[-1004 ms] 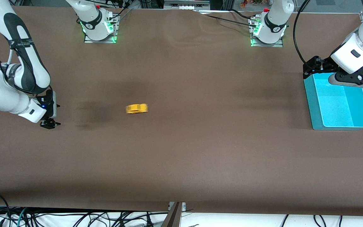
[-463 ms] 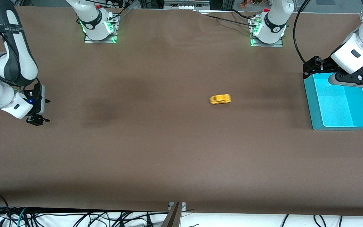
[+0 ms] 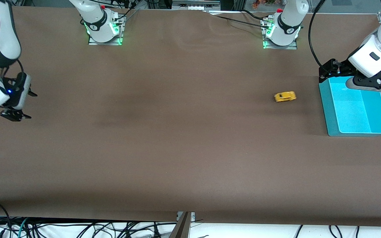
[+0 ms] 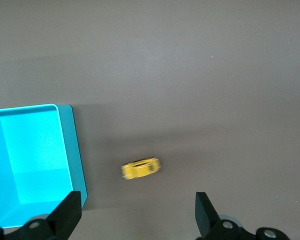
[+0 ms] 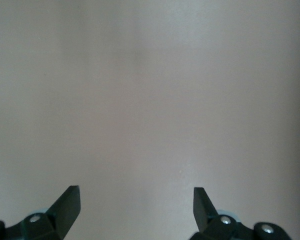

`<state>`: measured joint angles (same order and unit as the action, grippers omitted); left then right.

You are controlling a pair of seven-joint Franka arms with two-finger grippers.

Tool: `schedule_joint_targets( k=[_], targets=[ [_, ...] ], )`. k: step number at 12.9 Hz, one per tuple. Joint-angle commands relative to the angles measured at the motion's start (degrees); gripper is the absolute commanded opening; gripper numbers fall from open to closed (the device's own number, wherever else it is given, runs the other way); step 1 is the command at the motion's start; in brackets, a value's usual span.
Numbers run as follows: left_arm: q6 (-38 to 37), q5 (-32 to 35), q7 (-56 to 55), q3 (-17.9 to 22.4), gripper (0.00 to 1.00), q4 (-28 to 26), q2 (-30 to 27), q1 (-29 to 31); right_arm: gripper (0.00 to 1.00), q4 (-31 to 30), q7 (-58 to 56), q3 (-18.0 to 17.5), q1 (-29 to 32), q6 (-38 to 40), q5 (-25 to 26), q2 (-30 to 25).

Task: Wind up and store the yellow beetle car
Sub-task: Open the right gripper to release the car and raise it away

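Front view: yellow beetle car (image 3: 285, 96) has rolled near teal bin (image 3: 330, 125); left gripper (image 3: 332, 67) and right gripper (image 3: 13, 114) fingers apart; storing remains

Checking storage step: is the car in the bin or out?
Out. The car sits on the table beside the bin, not touching it.

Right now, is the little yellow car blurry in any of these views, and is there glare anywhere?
Front view: the yellow car looks fairly crisp. Left wrist view: the car is smeared lengthwise by motion blur, while the blue bin is bright but sharp-edged. Right wrist view: only unevenly lit bare table, with a soft pale sheen.
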<state>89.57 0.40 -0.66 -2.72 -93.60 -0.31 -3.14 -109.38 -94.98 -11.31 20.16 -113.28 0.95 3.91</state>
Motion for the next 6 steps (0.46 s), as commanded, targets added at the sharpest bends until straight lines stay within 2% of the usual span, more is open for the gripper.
schedule_joint_targets(
  k=[1, 6],
  targets=[
    [-2.29, -0.31, -0.13, -0.27, 1.0, 1.58, 0.48, 0.15, 1.0, 1.54, 6.61, -0.55, 0.23, 4.03, -0.25, -2.32],
    [-6.23, -0.49, 0.57, -0.27, 1.0, 1.58, 0.48, -0.03, 1.0, 1.8, 20.59, -0.55, -3.1, 4.12, -0.07, -4.7]
  ],
)
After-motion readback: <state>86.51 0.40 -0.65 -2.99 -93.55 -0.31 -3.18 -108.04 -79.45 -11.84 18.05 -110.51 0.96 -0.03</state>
